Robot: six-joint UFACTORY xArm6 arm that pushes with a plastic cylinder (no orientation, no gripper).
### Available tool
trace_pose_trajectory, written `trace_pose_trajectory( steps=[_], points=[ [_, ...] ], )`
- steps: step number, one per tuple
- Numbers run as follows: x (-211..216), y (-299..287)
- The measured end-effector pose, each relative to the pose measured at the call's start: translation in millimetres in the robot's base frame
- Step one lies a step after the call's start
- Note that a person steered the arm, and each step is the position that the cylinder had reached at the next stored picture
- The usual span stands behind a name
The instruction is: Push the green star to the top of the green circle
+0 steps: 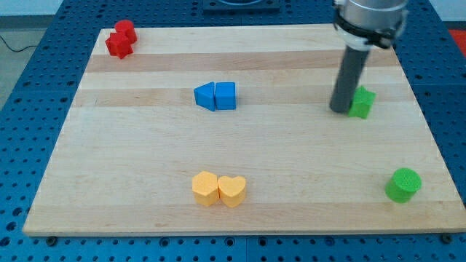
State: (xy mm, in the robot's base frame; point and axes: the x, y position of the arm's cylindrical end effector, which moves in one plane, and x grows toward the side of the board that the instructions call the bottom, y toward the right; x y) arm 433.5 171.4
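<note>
The green star (362, 102) lies at the view's right, in the upper half of the wooden board (145, 182). My tip (340, 109) rests on the board right against the star's left side. The green circle (403, 185) stands near the board's lower right corner, well below the star and a little to its right. The rod rises from the tip toward the arm at the view's top right.
Two red blocks (120, 40) touch each other at the top left corner. Two blue blocks (216, 96) sit side by side left of centre. A yellow hexagon (205, 188) and a yellow heart (232, 191) sit together at the bottom middle.
</note>
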Motion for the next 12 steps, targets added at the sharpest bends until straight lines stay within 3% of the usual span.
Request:
trace_pose_trajectory(
  steps=[1, 3, 4, 5, 7, 8, 10, 12],
  points=[
    [16.0, 2.0],
    [-55.6, -47.4],
    [-61.4, -13.8],
    [-30.8, 28.8],
    [48.1, 47.1],
    [55.2, 47.2],
    [9.2, 69.9],
    [46.7, 98.9]
  ],
)
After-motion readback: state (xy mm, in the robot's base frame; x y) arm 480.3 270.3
